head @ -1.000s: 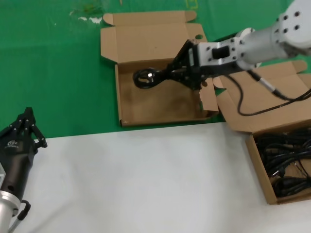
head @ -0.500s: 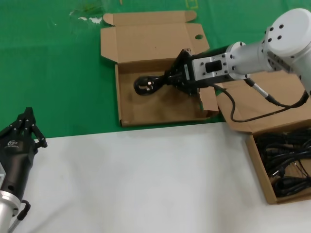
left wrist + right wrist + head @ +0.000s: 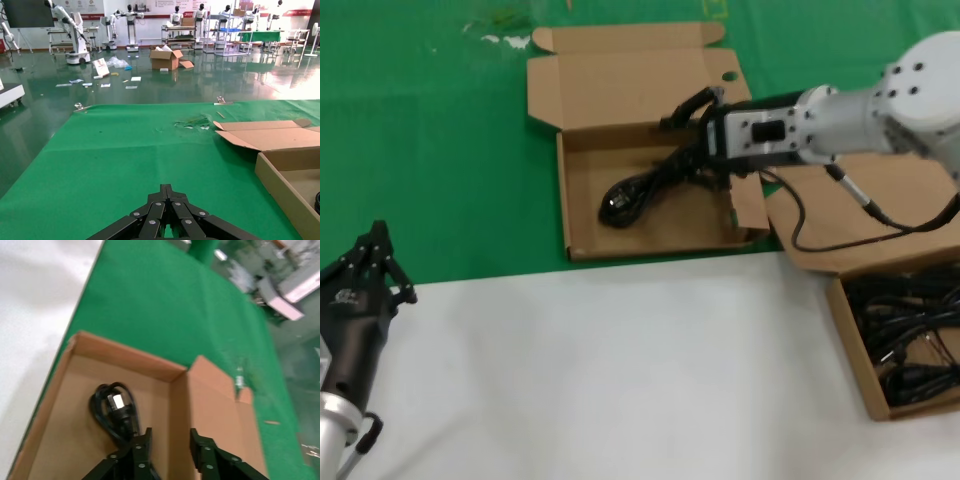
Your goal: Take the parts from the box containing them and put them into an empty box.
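One black power cord [image 3: 638,190] lies loose on the floor of the empty box with round holes [image 3: 563,190], near its middle. My right gripper [image 3: 684,133] hovers open just above the cord's far end, at the box's right side, holding nothing. In the right wrist view the cord [image 3: 114,410] lies by one of the open fingers [image 3: 141,440] of the gripper [image 3: 169,436], inside the box [image 3: 125,359]. The box containing the other cords [image 3: 846,325] sits at the right edge with several black cords [image 3: 910,330] in it. My left gripper [image 3: 378,242] is parked shut at the lower left.
The holed box's lid [image 3: 620,85] lies flat behind it on the green mat. The source box's lid flap [image 3: 865,215] lies under my right arm. White table surface [image 3: 620,370] fills the front. The left wrist view shows its gripper [image 3: 167,189] over green mat and a box edge [image 3: 280,177].
My right gripper has opened and let go of the cord, which now lies on the floor of the holed box. The left arm has not moved.
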